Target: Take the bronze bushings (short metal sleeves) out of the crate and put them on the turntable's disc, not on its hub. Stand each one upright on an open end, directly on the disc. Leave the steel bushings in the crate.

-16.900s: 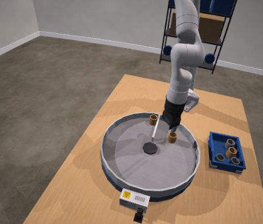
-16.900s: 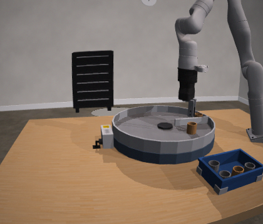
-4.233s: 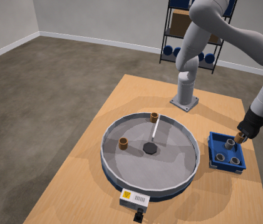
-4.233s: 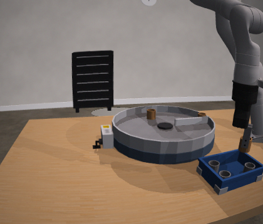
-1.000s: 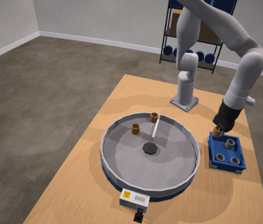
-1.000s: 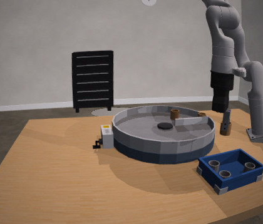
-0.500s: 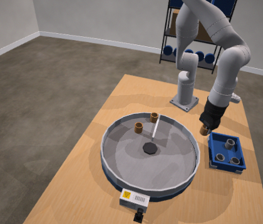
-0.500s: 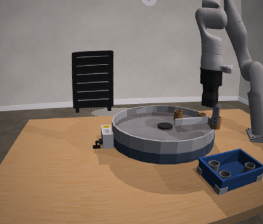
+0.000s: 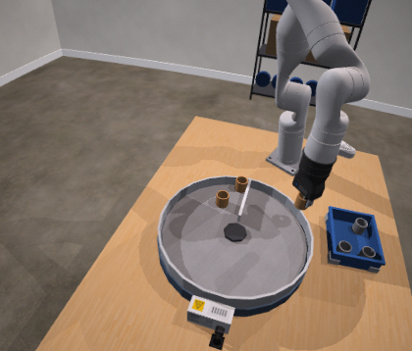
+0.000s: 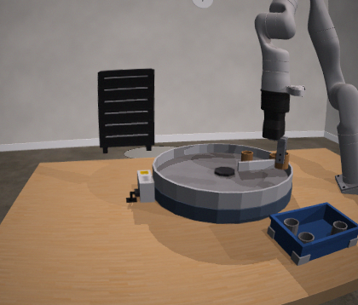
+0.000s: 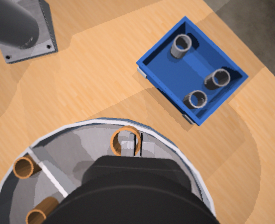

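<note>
One bronze bushing sits pinched in our gripper, the fingers nearly shut on its wall with one finger inside the bore, and it hangs upright over the rim of the turntable at about 2 o'clock from the hub. To place it well, we judge we should carry it a little further toward the hub until the sleeve is wholly above the disc, inside the rim and short of the white vane at 12 o'clock. Then we lower straight down, keep it vertical, and let go only once its open end rests flat. Two placed bushings stand near 11 o'clock; three steel bushings stay in the crate at 3 o'clock.
</note>
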Motion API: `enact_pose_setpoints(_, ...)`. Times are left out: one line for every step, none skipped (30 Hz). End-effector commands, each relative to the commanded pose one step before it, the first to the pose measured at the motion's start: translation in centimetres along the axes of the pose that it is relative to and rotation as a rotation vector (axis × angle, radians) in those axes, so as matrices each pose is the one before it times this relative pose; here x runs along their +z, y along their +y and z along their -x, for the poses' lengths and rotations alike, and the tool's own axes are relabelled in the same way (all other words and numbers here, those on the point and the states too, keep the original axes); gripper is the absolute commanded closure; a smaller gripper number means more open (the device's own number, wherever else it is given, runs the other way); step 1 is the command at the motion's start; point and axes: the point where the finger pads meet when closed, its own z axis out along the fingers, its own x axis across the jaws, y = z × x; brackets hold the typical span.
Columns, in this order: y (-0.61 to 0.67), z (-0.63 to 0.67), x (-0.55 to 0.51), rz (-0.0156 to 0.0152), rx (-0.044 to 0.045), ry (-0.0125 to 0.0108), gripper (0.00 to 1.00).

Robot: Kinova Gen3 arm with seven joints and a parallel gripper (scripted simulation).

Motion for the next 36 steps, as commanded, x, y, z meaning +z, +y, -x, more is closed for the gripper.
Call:
enact_pose_setpoints(1.331, 0.805, -0.204, 0.01153, 0.02091, 0.00117, 1.0)
enact_pose_setpoints(0.267, 0.216, 0.001, 0.00001, 0.0, 0.00001, 1.0)
enact_pose_setpoints(0.263, 0.212, 0.002, -0.00001, 0.0, -0.00001, 1.0)
enact_pose_setpoints(0.0, 0.0, 0.0, 0.0, 0.0, 0.0, 1.0)
enact_pose_setpoints(0.0, 0.0, 0.0, 0.0, 0.0, 0.0, 1.0)
enact_pose_setpoints(0.259, 0.209, 0.002, 0.0, 0.0, 0.0, 1.0)
enact_pose_setpoints(0.255, 0.206, 0.001, 0.00001, 0.0, 0.00001, 1.0)
enact_pose_setpoints(0.251, 0.202, 0.002, -0.00001, 0.0, -0.00001, 1.0)
enact_pose_setpoints(0.246, 0.199, 0.002, 0.0, 0.0, 0.0, 1.0)
enact_pose_setpoints(0.242, 0.195, 0.001, 0.00001, 0.0, 0.00001, 1.0)
enact_pose_setpoints(0.237, 0.191, 0.002, -0.00001, 0.0, -0.00001, 1.0)
enact_pose_setpoints(0.232, 0.188, 0.001, 0.00001, 0.0, 0.00001, 1.0)
enact_pose_setpoints(0.227, 0.183, 0.002, -0.00001, 0.0, 0.0, 1.0)
enact_pose_setpoints(0.222, 0.179, 0.001, 0.0, 0.0, 0.0, 1.0)
enact_pose_setpoints(0.216, 0.175, 0.001, 0.0, 0.0, 0.0, 1.0)
enact_pose_setpoints(0.211, 0.17, 0.001, -0.00001, 0.0, 0.0, 1.0)
enact_pose_setpoints(0.205, 0.166, 0.001, 0.00001, 0.0, 0.00001, 1.0)
enact_pose_setpoints(0.2, 0.161, 0.002, -0.00001, 0.0, -0.00001, 1.0)
enact_pose_setpoints(0.193, 0.156, 0.001, 0.00001, 0.0, 0.00001, 1.0)
enact_pose_setpoints(0.187, 0.152, 0.001, 0.00002, 0.0, 0.00001, 1.0)
enact_pose_setpoints(0.0, 0.0, 0.0, 0.0, 0.0, 0.0, 1.0)
enact_pose_setpoints(0.0, 0.0, 0.0, 0.0, 0.0, 0.0, 1.0)
enact_pose_setpoints(0.18, 0.147, 0.001, 0.00004, 0.0, 0.00002, 1.0)
enact_pose_setpoints(0.175, 0.141, 0.001, 0.0, 0.0, 0.0, 1.0)
enact_pose_setpoints(0.168, 0.136, 0.001, 0.0, 0.0, 0.0, 1.0)
enact_pose_setpoints(0.161, 0.13, 0.001, 0.0, 0.0, 0.0, 1.0)
enact_pose_setpoints(0.155, 0.124, 0.001, -0.00001, 0.0, 0.0, 1.0)
enact_pose_setpoints(0.147, 0.119, 0.001, 0.00001, 0.0, 0.00001, 1.0)
enact_pose_setpoints(0.141, 0.113, 0.001, -0.00001, 0.0, -0.00001, 1.0)
enact_pose_setpoints(0.134, 0.108, 0.001, 0.0, 0.0, 0.0, 1.0)
enact_pose_setpoints(0.126, 0.102, 0.001, 0.00001, 0.0, 0.00001, 1.0)
enact_pose_setpoints(0.12, 0.096, 0.001, -0.00003, 0.0, -0.00002, 1.0)
enact_pose_setpoints(0.113, 0.09, 0.001, -0.00002, 0.0, -0.00001, 1.0)
enact_pose_setpoints(0.105, 0.085, 0.001, -0.00001, 0.0, 0.0, 1.0)
enact_pose_setpoints(0.098, 0.079, 0.001, -0.00001, 0.0, 0.0, 1.0)
enact_pose_setpoints(0.091, 0.073, 0.001, -0.00001, 0.0, 0.0, 1.0)
